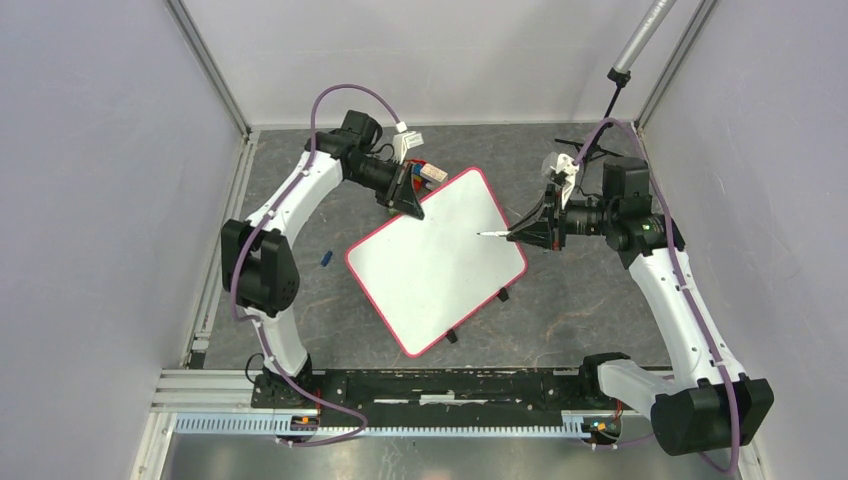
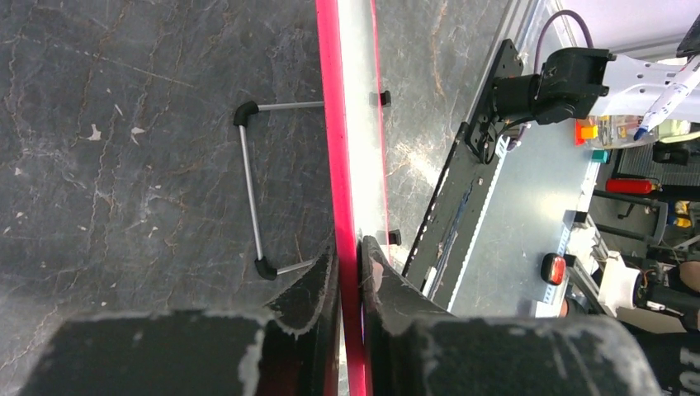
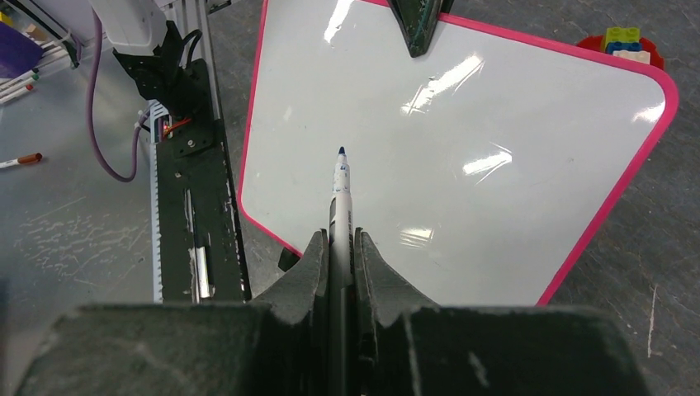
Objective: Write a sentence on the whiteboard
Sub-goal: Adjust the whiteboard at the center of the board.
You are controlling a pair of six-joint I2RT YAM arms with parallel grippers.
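Our left end effector (image 2: 349,252) clenches the rim of the whiteboard (image 1: 440,265); our right end effector (image 3: 338,241) grasps a marker (image 3: 341,188), its tip jutting ahead over the board's face.

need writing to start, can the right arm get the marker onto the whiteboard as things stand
Probably yes: the right fingers hold the marker, tip aimed at the bare whiteboard, nothing lying between. The left fingers only clamp its rim, away from the tip.

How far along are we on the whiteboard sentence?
Done: the left gripper is clamped on the rim of the whiteboard, and the right gripper holds the uncapped marker. In hand: its tip points at the board. Left: the whole sentence; the surface is blank.
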